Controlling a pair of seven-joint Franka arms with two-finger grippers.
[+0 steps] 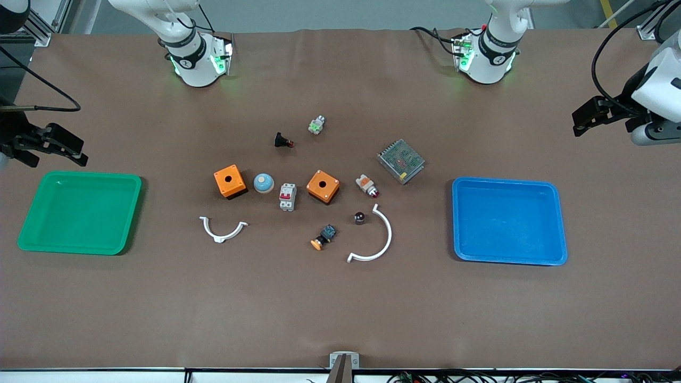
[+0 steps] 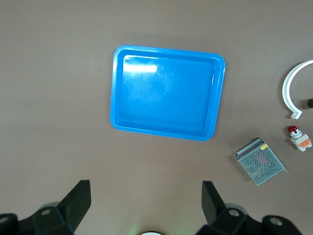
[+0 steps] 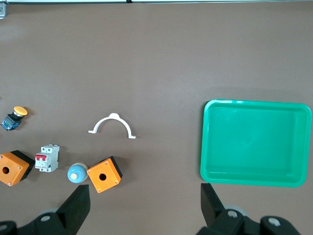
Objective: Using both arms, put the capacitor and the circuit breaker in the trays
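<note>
At the centre of the front frame, the small grey-and-white circuit breaker with red levers lies between a pale blue dome and an orange square box. Lower and toward the frame's right, the tiny near-black cylindrical capacitor sits just inside a white plastic arc. The left gripper hangs, jaws apart, by the blue plastic tray; the right gripper (fingers likewise spread) by the green plastic tray.

High front camera facing both bases, wrist cameras looking straight down, each sharing one tray
</note>
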